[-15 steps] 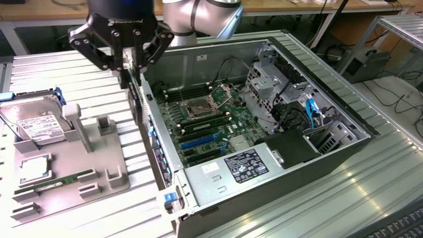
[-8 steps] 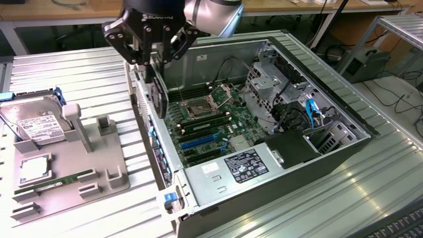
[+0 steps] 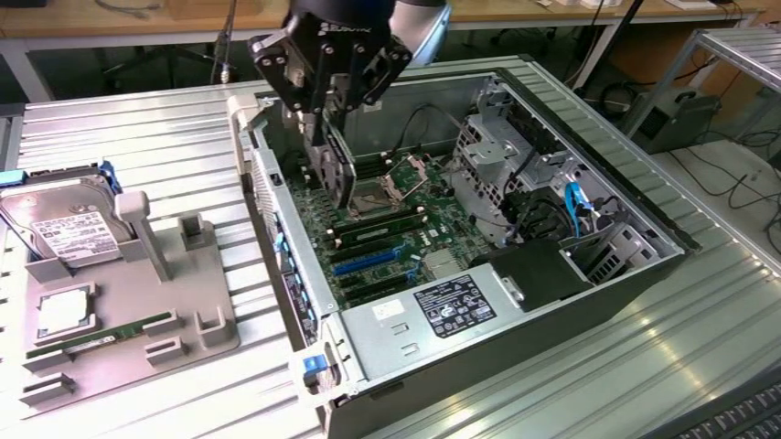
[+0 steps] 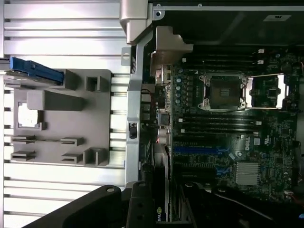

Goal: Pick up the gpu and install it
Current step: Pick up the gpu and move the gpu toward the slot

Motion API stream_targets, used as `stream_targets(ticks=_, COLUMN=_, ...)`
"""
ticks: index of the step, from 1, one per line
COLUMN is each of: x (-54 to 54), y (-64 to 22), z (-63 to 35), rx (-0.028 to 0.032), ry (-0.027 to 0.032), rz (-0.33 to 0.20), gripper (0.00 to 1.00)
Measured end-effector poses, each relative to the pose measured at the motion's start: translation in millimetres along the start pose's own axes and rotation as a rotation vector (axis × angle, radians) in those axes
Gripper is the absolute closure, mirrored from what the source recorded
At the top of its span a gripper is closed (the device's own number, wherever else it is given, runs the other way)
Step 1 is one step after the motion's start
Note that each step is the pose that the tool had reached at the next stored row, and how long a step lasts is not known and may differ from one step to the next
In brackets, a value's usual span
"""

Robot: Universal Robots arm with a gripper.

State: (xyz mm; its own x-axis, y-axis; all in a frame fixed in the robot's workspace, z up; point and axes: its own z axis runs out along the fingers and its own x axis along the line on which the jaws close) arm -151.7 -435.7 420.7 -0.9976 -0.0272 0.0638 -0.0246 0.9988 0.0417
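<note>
The pincer [image 3: 325, 128] is closed on the gpu [image 3: 332, 169], gripping the black card by its upper edge so that it hangs edge-down inside the open computer case [image 3: 586, 174]. In the wrist view the dark fingers [image 4: 138, 204] flank the gpu [image 4: 160, 216], of which little more shows than a thin edge with a small pale logo. The card's lower edge is lost against the dark motherboard [image 3: 415, 229], so it cannot be told whether it touches anything, and its bracket end cannot be made out. The gpu is near the case wall on the exterior view's left, close to the open processor socket [image 4: 223, 90] and apart from the blue slots [image 3: 372, 262]. The arm above the pincer is cut off by the picture's edge. Besides the motherboard, the case holds a silver heatsink [image 4: 247, 173], a labelled power supply [image 3: 452, 306], a metal drive cage [image 3: 488, 151] and a blue cable [image 3: 576, 199]. On the ribbed metal table [image 3: 146, 137], to the exterior view's left of the case, a grey tray [image 3: 183, 293] holds a hard drive [image 3: 61, 224], a square processor chip [image 3: 61, 313] and a green memory stick [image 3: 104, 334]. The hard drive's outer edge is cut off.
</note>
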Motion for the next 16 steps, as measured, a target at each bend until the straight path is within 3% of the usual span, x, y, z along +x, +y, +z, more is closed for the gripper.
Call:
stream_targets(ticks=10, x=-46.3, y=-1.6, z=8.5, rx=-0.0001, ry=0.0027, rz=0.0, gripper=0.74)
stream_targets(ticks=16, x=-81.1, y=-3.0, z=19.2, rx=0.0, ry=0.0028, rz=0.0, gripper=0.74)
